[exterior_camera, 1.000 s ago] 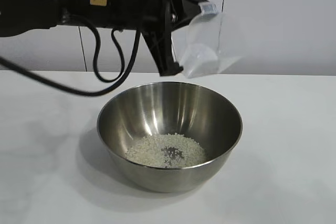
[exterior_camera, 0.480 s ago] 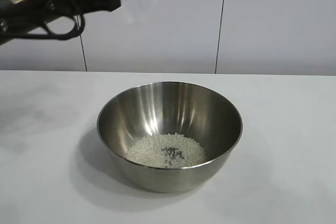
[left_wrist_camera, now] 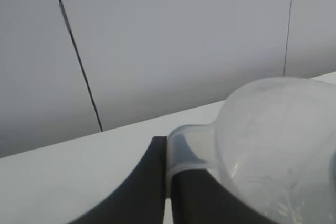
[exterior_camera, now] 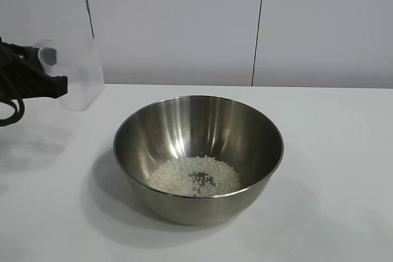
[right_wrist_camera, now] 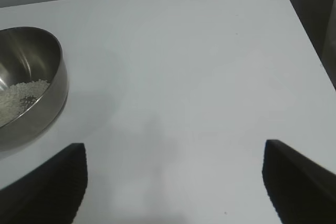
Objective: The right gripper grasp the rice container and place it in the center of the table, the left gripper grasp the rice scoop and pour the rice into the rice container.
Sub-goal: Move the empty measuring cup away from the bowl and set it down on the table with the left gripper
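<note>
Now that the pour is over, the left hand (exterior_camera: 58, 87) has swung away from above the steel mixing bowl (exterior_camera: 198, 151) and sits low off its left side, roughly level, clenched on the handle tab of the clear measuring cup (exterior_camera: 77, 78), apparently emptied. Rice (exterior_camera: 193, 176) lies in the bowl at mid-bench (exterior_camera: 344, 170). Right of the bowl, the right hand (right_wrist_camera: 173, 182) hangs released, holding nothing.

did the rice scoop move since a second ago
Yes. The rice scoop, held by the left gripper, was above the rice container's far rim; it has swung leftward and lower, clear of the bowl.
</note>
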`<state>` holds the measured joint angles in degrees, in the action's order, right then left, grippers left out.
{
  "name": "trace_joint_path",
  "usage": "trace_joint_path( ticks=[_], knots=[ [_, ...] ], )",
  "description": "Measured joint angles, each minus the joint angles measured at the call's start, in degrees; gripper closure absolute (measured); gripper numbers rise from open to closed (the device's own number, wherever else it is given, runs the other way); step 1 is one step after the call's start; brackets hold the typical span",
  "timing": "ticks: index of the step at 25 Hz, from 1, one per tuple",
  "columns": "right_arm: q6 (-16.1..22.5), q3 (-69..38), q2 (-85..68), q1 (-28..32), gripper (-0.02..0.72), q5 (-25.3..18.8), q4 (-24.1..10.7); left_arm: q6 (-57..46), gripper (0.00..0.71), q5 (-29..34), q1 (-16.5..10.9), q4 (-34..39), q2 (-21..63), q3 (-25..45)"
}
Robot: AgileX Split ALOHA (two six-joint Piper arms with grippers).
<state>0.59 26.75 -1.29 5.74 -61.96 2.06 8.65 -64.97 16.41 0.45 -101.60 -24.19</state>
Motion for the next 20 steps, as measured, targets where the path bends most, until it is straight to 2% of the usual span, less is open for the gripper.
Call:
trace_joint_path(
  ticks=[12, 20],
  knots=[
    [0.0, 0.0, 0.0, 0.0, 0.083, 0.0, 0.0, -0.4, 0.704, -0.2, -0.5, -0.8, -10.5, 0.1],
    [0.0, 0.0, 0.0, 0.0, 0.083, 0.0, 0.0, -0.4, 0.704, -0.2, -0.5, -1.2, -13.7, 0.1]
  ],
)
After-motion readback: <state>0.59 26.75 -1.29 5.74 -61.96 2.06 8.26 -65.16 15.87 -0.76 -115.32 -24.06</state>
